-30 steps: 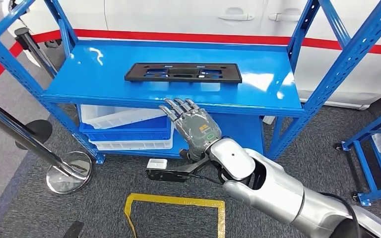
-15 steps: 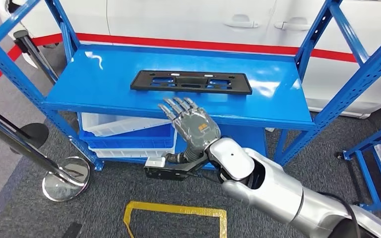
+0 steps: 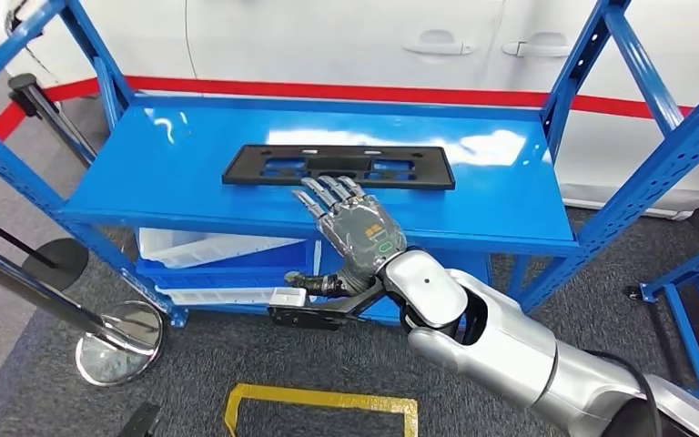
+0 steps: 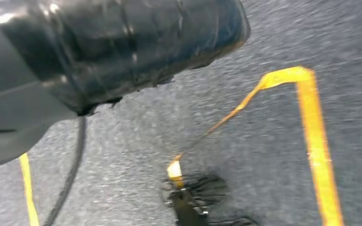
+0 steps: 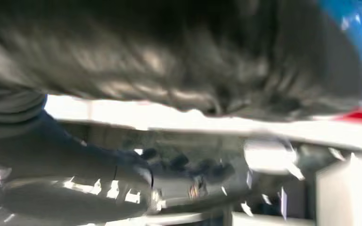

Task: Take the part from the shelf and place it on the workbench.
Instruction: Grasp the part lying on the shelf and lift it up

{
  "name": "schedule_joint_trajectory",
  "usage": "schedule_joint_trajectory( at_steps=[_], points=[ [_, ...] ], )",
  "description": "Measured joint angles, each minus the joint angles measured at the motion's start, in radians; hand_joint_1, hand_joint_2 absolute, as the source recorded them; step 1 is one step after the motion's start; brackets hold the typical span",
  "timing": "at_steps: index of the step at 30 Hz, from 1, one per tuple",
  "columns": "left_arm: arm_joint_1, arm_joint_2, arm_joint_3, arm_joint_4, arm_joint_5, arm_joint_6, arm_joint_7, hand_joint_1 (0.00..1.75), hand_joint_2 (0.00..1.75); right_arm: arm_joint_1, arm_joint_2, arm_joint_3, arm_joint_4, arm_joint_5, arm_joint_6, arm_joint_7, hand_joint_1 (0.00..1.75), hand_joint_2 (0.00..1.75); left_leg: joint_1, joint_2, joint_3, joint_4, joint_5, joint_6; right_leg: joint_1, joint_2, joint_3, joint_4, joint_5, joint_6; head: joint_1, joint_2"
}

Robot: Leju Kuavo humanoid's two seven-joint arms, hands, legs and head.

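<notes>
The right hand (image 3: pixel 357 232) is hovering open, fingers spread, just in front of the black plastic part (image 3: pixel 339 167) lying flat on the blue shelf (image 3: pixel 191 173).

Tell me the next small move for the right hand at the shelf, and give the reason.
Probably ease the right hand a little further forward over the black part. The fingers are spread, hold nothing, and just overlap the part's near edge, while the part lies flat on the blue shelf, ungripped.
</notes>
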Motion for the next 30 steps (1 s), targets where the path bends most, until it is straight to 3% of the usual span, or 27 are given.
schedule_joint_trajectory(
  at_steps=[3, 4, 5, 6, 8, 10, 13, 15, 17, 19, 20, 21, 23, 25, 27, 28, 30],
  points=[
    [-0.005, -0.001, 0.0, 0.0, -0.003, -0.002, 0.003, 0.0, 0.0, -0.008, 0.003, 0.0, 0.006, -0.006, 0.0, 0.0, 0.0, 0.0, 0.005, 0.001, -0.118, 0.186, -0.06, -0.013, 0.0, -0.001, 0.025, -0.005, -0.017, -0.005, -0.003, 0.0],
    [-0.003, -0.002, 0.0, 0.0, -0.003, -0.003, 0.004, 0.0, 0.0, -0.008, 0.003, 0.0, 0.009, -0.007, 0.0, 0.0, 0.0, 0.0, 0.006, 0.001, -0.154, 0.222, -0.07, -0.015, 0.001, -0.001, 0.032, -0.005, -0.024, -0.005, -0.003, 0.0],
    [-0.001, -0.003, 0.0, 0.0, -0.004, -0.004, 0.005, 0.0, 0.0, -0.008, 0.003, 0.0, 0.012, -0.007, 0.0, 0.0, 0.0, 0.0, 0.007, 0.001, -0.172, 0.223, -0.06, -0.014, 0.003, 0.001, 0.041, -0.005, -0.032, -0.005, -0.003, 0.0],
    [0.001, -0.004, 0.0, 0.0, -0.005, -0.005, 0.005, 0.0, 0.0, -0.008, 0.003, 0.0, 0.016, -0.008, 0.0, 0.0, 0.0, 0.0, 0.007, 0.001, -0.172, 0.186, -0.024, -0.012, 0.004, 0.002, 0.052, -0.005, -0.04, -0.004, -0.003, 0.0],
    [0.003, -0.004, 0.0, 0.0, -0.005, -0.006, 0.006, 0.0, 0.0, -0.009, 0.004, 0.0, 0.023, -0.008, -0.001, 0.0, 0.0, 0.0, 0.005, 0.001, -0.139, 0.053, 0.083, -0.002, 0.006, 0.003, 0.075, -0.005, -0.058, -0.001, -0.002, 0.0],
    [0.001, -0.003, 0.0, 0.0, -0.005, -0.006, 0.007, 0.0, 0.0, -0.011, 0.005, 0.0, 0.032, -0.008, -0.002, 0.0, 0.0, 0.0, -0.003, 0.002, -0.113, -0.041, 0.136, 0.009, 0.006, 0.003, 0.083, -0.005, -0.071, 0.006, -0.002, 0.0],
    [-0.002, -0.003, 0.0, 0.0, -0.007, -0.006, 0.009, 0.0, 0.0, -0.012, 0.005, 0.0, 0.045, -0.005, 0.002, 0.008, 0.0, 0.0, -0.008, 0.001, -0.103, -0.061, 0.134, 0.021, 0.004, 0.003, 0.082, -0.006, -0.084, 0.023, -0.002, 0.0],
    [-0.001, -0.003, 0.0, 0.0, -0.008, -0.006, 0.011, 0.0, 0.0, -0.014, 0.005, 0.0, 0.055, 0.0, 0.008, 0.02, 0.0, 0.0, -0.003, 0.002, -0.085, -0.071, 0.128, 0.031, 0.004, 0.001, 0.068, 0.034, -0.108, 0.033, -0.001, 0.0],
    [-0.003, -0.003, 0.0, 0.0, -0.008, -0.006, 0.012, 0.0, 0.0, -0.014, 0.005, 0.0, 0.067, 0.004, 0.013, 0.028, 0.0, 0.0, -0.002, 0.003, -0.07, -0.074, 0.118, 0.04, 0.002, -0.001, 0.006, 0.15, -0.152, 0.038, 0.0, 0.0],
    [-0.004, -0.003, 0.0, 0.0, -0.008, -0.006, 0.012, 0.0, 0.0, -0.011, 0.005, 0.0, 0.078, 0.008, 0.015, 0.033, 0.0, 0.0, -0.002, 0.002, -0.059, -0.071, 0.104, 0.042, 0.0, -0.001, -0.085, 0.278, -0.179, 0.041, 0.0, 0.0],
    [-0.003, -0.003, 0.0, 0.0, -0.008, -0.007, 0.012, 0.0, 0.0, -0.01, 0.005, 0.0, 0.084, 0.011, 0.017, 0.037, 0.0, 0.0, -0.002, 0.002, -0.052, -0.068, 0.095, 0.042, -0.001, -0.001, -0.113, 0.301, -0.167, 0.042, 0.001, 0.0],
    [-0.002, -0.004, 0.0, 0.0, -0.008, -0.007, 0.012, 0.0, 0.0, -0.009, 0.005, 0.0, 0.09, 0.014, 0.02, 0.042, 0.0, 0.0, -0.002, 0.001, -0.044, -0.064, 0.085, 0.041, -0.002, -0.001, -0.123, 0.29, -0.138, 0.042, 0.001, 0.0],
    [-0.001, -0.006, 0.0, 0.0, -0.009, -0.007, 0.013, 0.0, 0.0, -0.011, 0.005, 0.0, 0.106, 0.017, 0.028, 0.053, 0.0, 0.0, -0.001, 0.0, -0.023, -0.056, 0.063, 0.038, -0.004, -0.002, -0.085, 0.17, -0.046, 0.04, 0.001, 0.0],
    [-0.004, -0.007, 0.0, 0.0, -0.01, -0.008, 0.014, 0.0, 0.0, -0.013, 0.006, 0.0, 0.128, 0.017, 0.031, 0.059, 0.0, 0.87, -0.002, -0.001, -0.011, -0.05, 0.045, 0.03, -0.002, -0.001, -0.039, 0.063, 0.0, 0.034, 0.0, 0.0],
    [-0.007, -0.008, 0.0, 0.0, -0.011, -0.008, 0.015, 0.0, 0.0, -0.015, 0.008, -0.001, 0.147, 0.015, 0.031, 0.06, 0.0, 1.75, -0.003, -0.002, -0.013, -0.049, 0.038, 0.021, 0.002, 0.001, -0.025, 0.034, -0.006, 0.026, 0.0, 0.0],
    [-0.008, -0.008, 0.0, 0.0, -0.011, -0.008, 0.016, 0.0, 0.0, -0.016, 0.009, -0.001, 0.155, 0.014, 0.03, 0.06, 0.0, 1.75, -0.003, -0.002, -0.014, -0.049, 0.035, 0.016, 0.003, 0.002, -0.022, 0.026, -0.01, 0.022, 0.0, 0.0],
    [-0.008, -0.008, 0.0, 0.0, -0.011, -0.009, 0.016, 0.0, 0.0, -0.016, 0.011, -0.001, 0.174, 0.011, 0.028, 0.058, 0.0, 0.87, -0.001, 0.001, -0.016, -0.038, 0.022, 0.006, 0.001, 0.003, -0.015, 0.023, -0.014, 0.012, -0.001, 0.0]
  ],
)
